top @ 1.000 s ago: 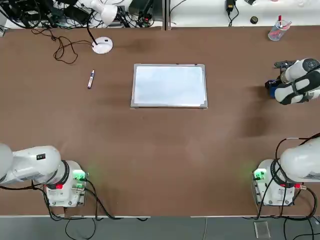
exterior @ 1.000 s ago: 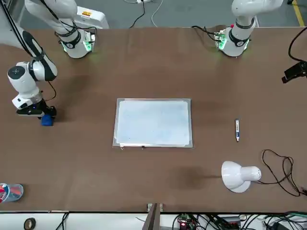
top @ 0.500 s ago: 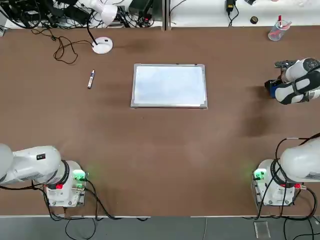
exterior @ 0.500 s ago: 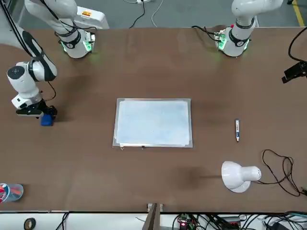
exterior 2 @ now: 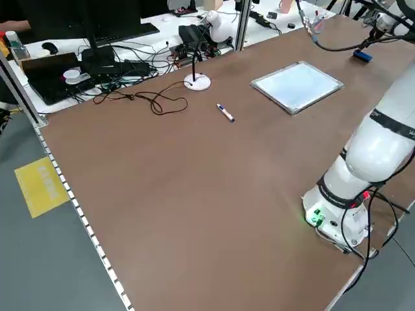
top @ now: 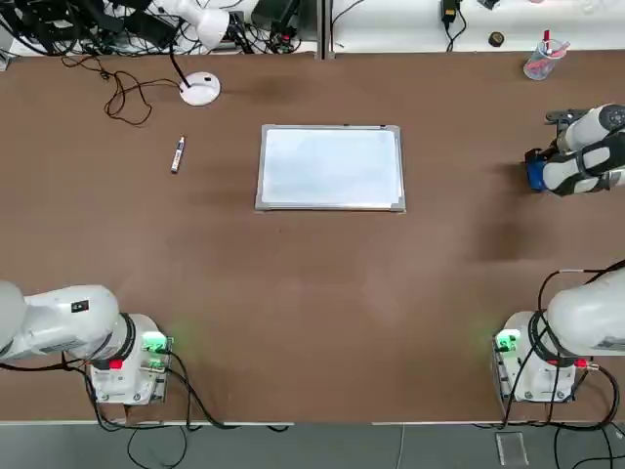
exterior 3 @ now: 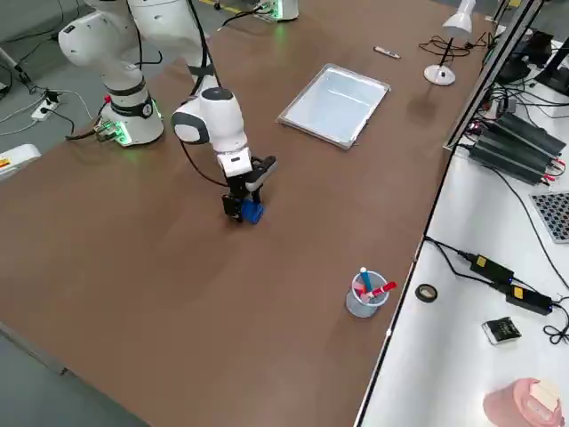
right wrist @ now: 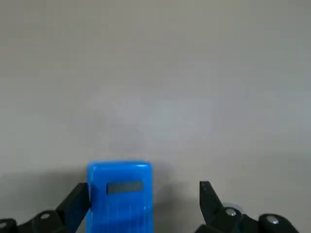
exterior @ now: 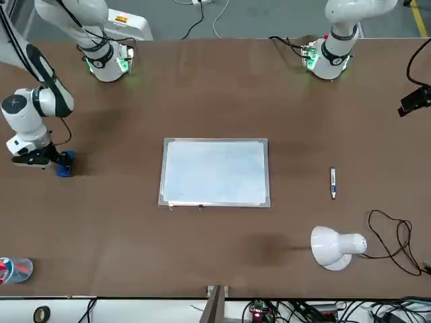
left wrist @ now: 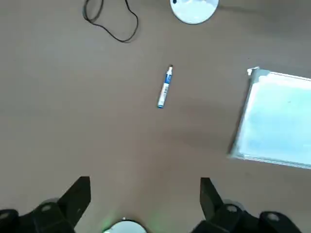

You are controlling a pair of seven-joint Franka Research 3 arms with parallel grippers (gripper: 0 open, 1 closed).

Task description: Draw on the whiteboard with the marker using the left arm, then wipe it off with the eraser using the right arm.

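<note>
The whiteboard [top: 331, 167] lies flat in the middle of the table, its surface looking blank. The marker [top: 178, 154] lies on the table to its left, well away from both arms. The blue eraser [top: 534, 176] rests on the table near the right edge. My right gripper [right wrist: 143, 186] is open just over the eraser [right wrist: 120, 194], which sits close to one finger with a gap to the other. My left gripper [left wrist: 144, 183] is open and empty, high above its base, with the marker [left wrist: 165, 87] far off in its wrist view.
A white desk lamp [top: 200, 88] with a looping black cable [top: 122, 93] stands at the back left. A cup of pens [top: 540, 61] and a tape roll [top: 496, 39] sit beyond the right arm. Both arm bases stand at the near corners.
My right wrist has shifted toward the table's right edge and slightly back. The eraser stays on the table. The left arm has not moved.
</note>
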